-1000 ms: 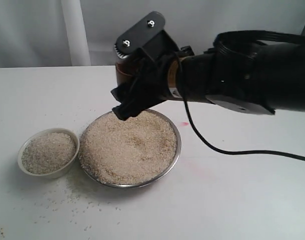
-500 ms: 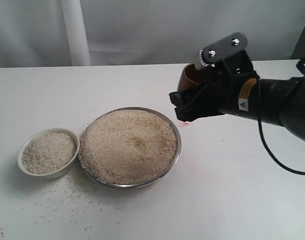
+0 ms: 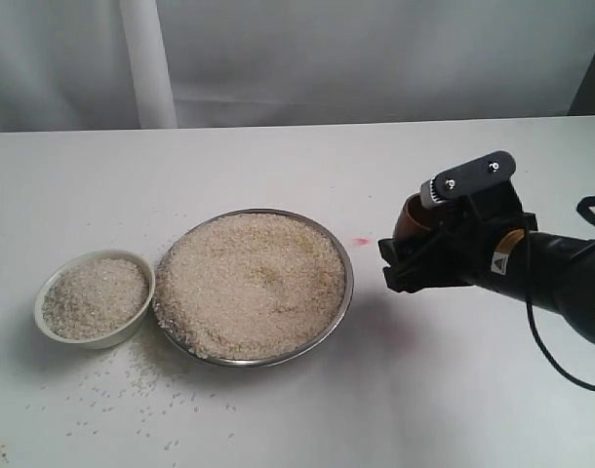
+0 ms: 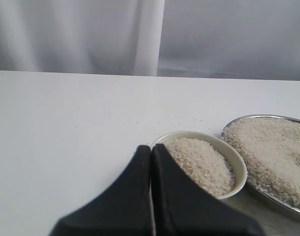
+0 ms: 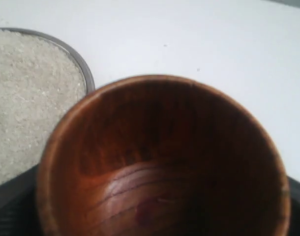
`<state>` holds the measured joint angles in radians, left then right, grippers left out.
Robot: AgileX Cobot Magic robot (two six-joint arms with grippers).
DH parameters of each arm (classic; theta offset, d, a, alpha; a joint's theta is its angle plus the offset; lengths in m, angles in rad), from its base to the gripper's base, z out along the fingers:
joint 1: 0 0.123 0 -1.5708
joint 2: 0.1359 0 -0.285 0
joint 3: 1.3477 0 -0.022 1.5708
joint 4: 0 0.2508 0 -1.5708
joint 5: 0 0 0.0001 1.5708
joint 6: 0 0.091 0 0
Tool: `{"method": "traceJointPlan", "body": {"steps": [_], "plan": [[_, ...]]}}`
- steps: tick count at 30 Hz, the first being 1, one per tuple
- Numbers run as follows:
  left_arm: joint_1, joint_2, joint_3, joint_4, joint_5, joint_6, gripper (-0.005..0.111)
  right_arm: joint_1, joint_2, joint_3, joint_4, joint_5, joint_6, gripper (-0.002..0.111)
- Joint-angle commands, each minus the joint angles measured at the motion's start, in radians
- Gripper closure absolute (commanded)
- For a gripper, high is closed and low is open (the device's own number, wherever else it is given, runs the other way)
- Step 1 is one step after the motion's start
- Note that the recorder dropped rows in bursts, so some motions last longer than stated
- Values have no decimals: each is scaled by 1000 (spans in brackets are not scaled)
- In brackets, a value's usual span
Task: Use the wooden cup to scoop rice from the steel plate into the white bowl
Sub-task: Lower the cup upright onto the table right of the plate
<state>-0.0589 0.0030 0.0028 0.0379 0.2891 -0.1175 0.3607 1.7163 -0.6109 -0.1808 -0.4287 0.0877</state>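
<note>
Since a second ago the right gripper (image 3: 407,255) has carried the wooden cup (image 3: 412,218) off the far rim of the steel plate (image 3: 348,283), swinging it rightward and nearer, so that it now sits low over the table (image 3: 278,429), to the right of the plate and apart from it. On the far left, the left gripper (image 4: 151,150) shows only in its own wrist view, fingers pressed flat together with nothing between them, hanging just short of the white bowl (image 3: 91,340). That bowl stands at the left of the scene, its rim touching or almost touching the plate, and it is already heaped to about the brim. Loose grains (image 3: 132,390) speckle the table on the near side of both vessels. The plate still carries a broad mound of rice (image 3: 251,283), and a small pink mark (image 3: 361,241) lies on the table just past its right rim. Further right, the right claw is clamped around the cup, whose dark inside looks empty in the right wrist view. By my reading the transfer is largely done: the bowl has little room left, and the cup looks retired or between scoops. Hard to settle: whether the cup's base touches the table, since the fingers hide it; the left arm, absent from the exterior view; and the plate's right part, cut off in the left wrist view.
</note>
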Motion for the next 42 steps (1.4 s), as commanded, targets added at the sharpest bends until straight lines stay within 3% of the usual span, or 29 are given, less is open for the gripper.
{"method": "traceJointPlan", "body": {"steps": [1, 23, 39, 42], "plan": [[-4, -3, -3, -5, -4, -5, 107, -4, 49, 5, 52, -42, -13, 108], [-4, -3, -3, -5, -4, -5, 107, -2, 84, 5, 107, 137, -13, 108], [-4, -3, -3, -5, -4, -5, 107, -2, 84, 5, 44, 185, -15, 108], [-4, -3, -3, -5, -4, -5, 107, -2, 84, 5, 33, 185, -15, 103]]}}
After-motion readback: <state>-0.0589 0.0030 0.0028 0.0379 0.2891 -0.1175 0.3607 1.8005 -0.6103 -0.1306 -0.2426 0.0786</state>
